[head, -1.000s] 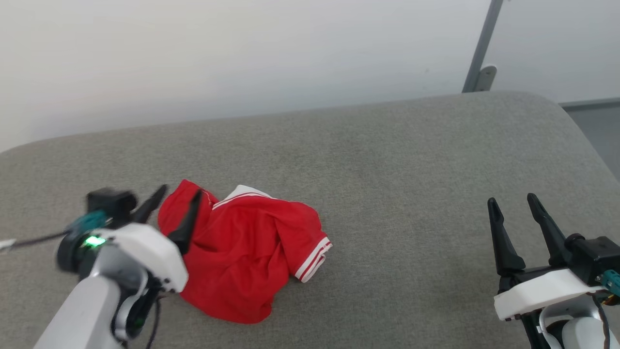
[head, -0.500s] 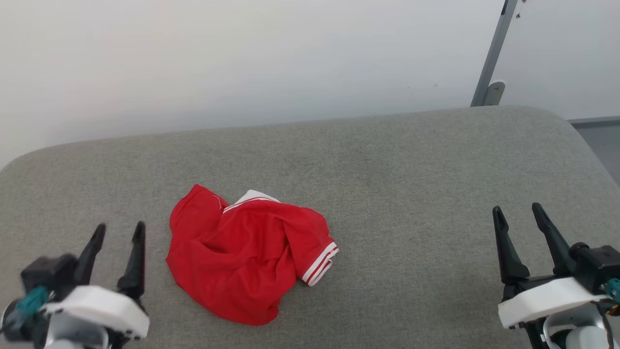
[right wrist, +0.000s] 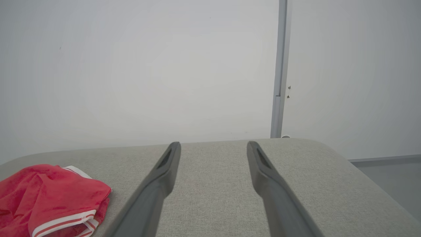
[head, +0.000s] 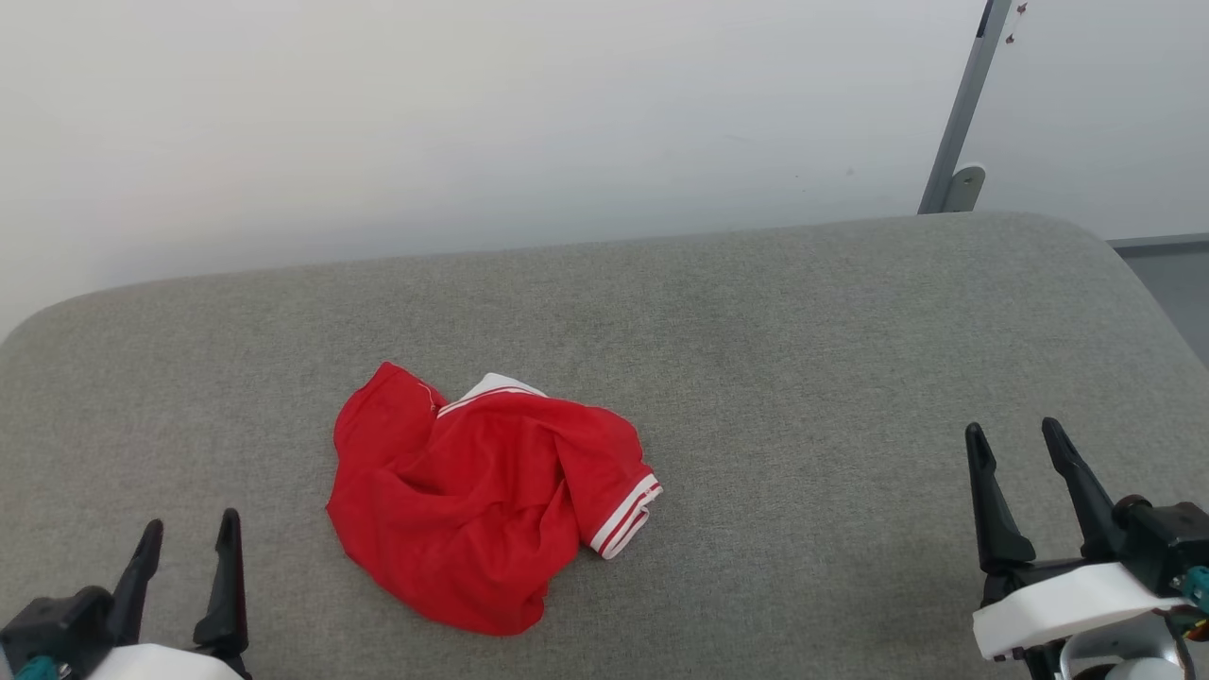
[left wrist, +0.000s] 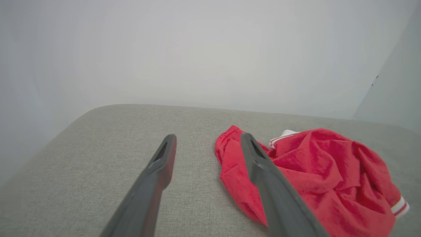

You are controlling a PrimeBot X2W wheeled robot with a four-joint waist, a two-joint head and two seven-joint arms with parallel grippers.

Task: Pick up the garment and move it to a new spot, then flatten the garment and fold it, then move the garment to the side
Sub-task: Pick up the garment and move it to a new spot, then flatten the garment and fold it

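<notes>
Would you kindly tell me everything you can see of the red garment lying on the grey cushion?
The garment is a red shirt of soft, thin-looking fabric, crumpled into a loose heap. A red-and-white striped cuff sticks out on its right, a white patch peeks out at its far edge. It lies left of centre on the grey cushion; the open left gripper and right gripper stand clear of it.

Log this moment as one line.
shirt: crumpled on grey cushion | left jaws: open, empty | right jaws: open, empty | fold: not started
</notes>
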